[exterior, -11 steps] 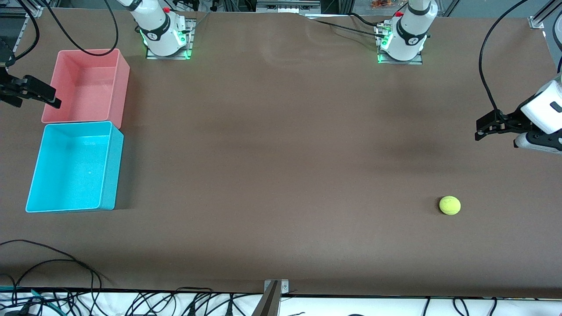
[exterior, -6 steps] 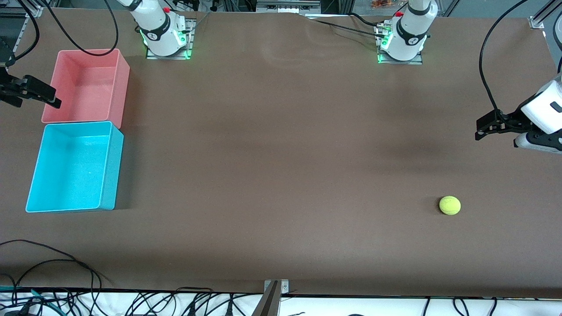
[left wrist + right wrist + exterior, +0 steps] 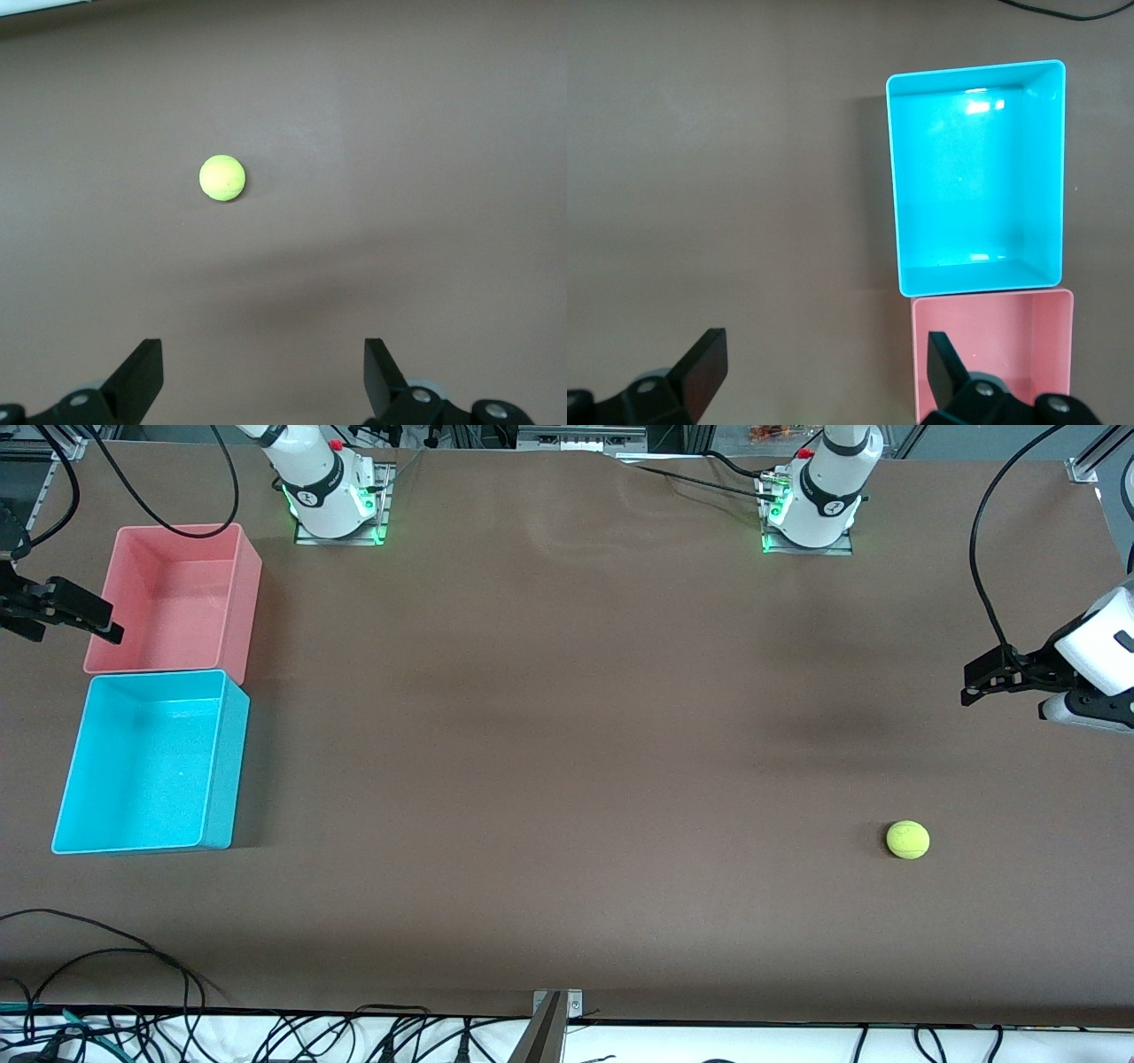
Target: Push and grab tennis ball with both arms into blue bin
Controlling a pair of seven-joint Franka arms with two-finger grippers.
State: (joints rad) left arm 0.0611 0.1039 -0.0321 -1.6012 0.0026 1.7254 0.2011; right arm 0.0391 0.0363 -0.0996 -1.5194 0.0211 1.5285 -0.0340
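You are looking at a robotics lab, not a home or a shop. Two white Franka arms are standing on metal base plates [image 3: 337, 533] bolted along one edge of a wide table [image 3: 567, 735] that is wearing a plain brown covering, and green status lights are glowing at both bases. Black cables [image 3: 133, 974] are trailing in loops off the table's edge nearest the front camera, and more are hanging from the arms. Aluminium framing [image 3: 1085, 465] is showing at the corners, and a camera mount [image 3: 547, 1027] is sticking up at the near edge.
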